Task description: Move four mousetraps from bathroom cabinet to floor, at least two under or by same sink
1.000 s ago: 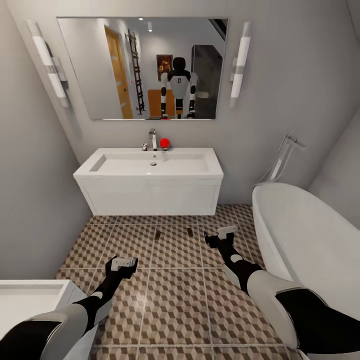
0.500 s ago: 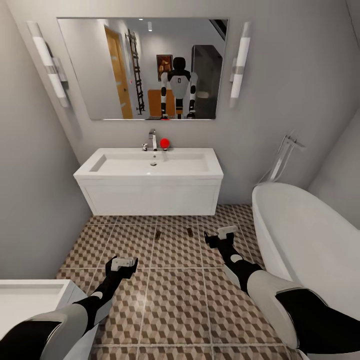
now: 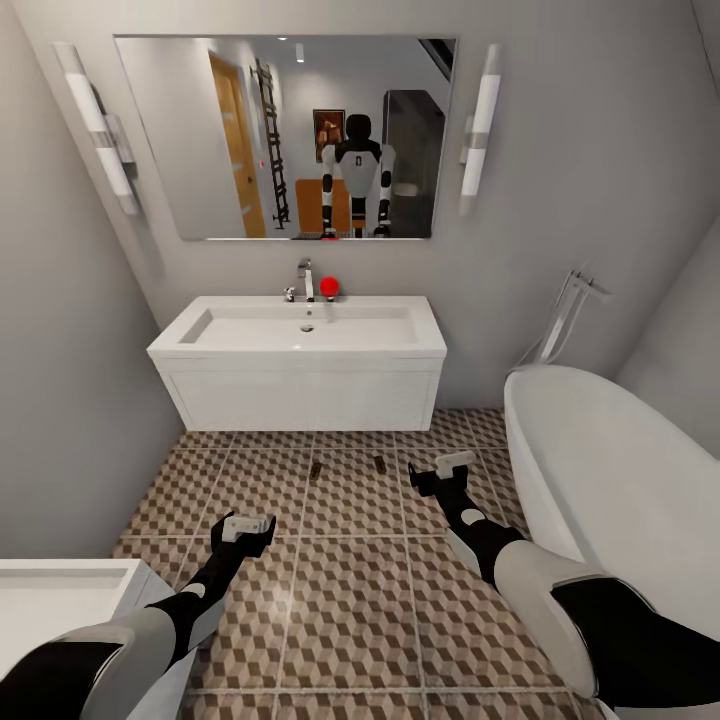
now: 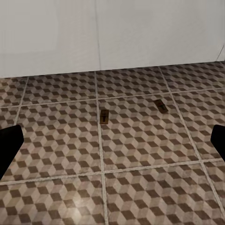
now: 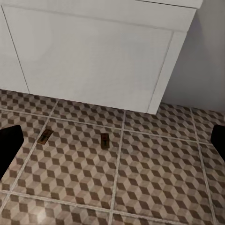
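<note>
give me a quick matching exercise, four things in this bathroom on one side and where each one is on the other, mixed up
Things:
1. two small tan wooden mousetraps
2. small red ball
3. large white oval bathtub
4. wide rectangular wall mirror

Places:
A. on the wall above the white rectangular sink
B. at the head view's right, beside the right arm
C. on the cube-patterned tile floor in front of the sink
D. on the sink's back edge by the chrome faucet

Pairs: 1-C, 2-D, 3-B, 4-A
</note>
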